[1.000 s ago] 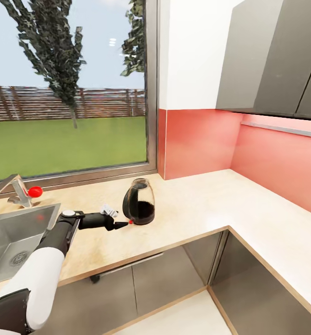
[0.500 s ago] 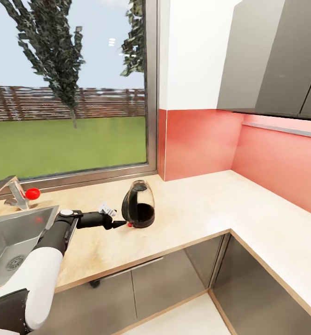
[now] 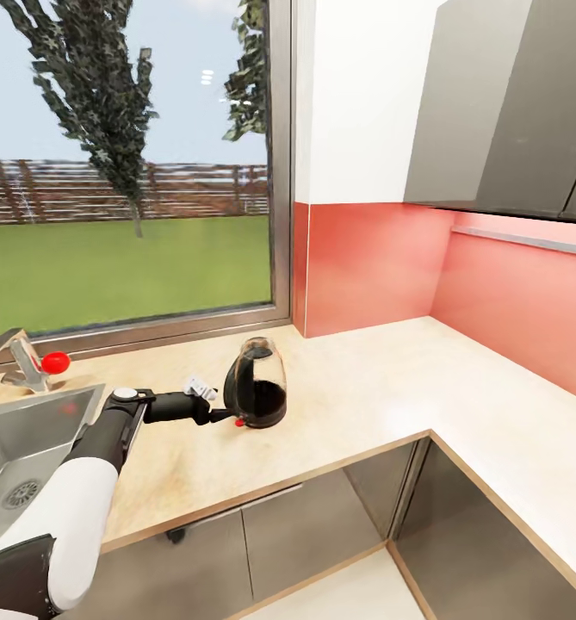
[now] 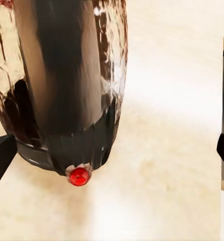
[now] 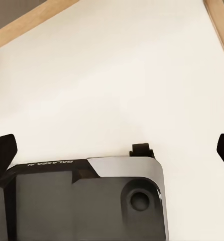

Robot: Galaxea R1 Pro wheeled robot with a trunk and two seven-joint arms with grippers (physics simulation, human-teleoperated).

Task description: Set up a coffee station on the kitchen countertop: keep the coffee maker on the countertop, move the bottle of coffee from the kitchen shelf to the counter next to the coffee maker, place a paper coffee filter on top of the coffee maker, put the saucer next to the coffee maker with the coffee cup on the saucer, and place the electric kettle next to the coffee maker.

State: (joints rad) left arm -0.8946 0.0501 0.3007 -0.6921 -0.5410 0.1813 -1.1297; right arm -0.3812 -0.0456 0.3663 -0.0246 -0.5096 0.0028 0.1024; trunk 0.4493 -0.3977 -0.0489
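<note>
**Glass kettle upright on the bench, left hand at its base**

Glass, dark-tinted and round-bellied, the kettle [image 3: 257,385] stands upright on the tan wood-look bench [image 3: 391,387] — long axis vertical, black loop handle turned toward the left hand [image 3: 227,417]. Dark liquid fills its lower part; the upper part is clear. A small red button sits at the foot of the handle, on the dark base. In the left wrist view the kettle [image 4: 67,85] looms close between the black fingertips [image 4: 0,155], which stand wide apart — the hand is released, not gripping. Left of it lies a steel sink [image 3: 29,448] with a red-knobbed tap [image 3: 38,366]. The right hand's [image 5: 112,150] fingertips are spread over pale floor.
</note>
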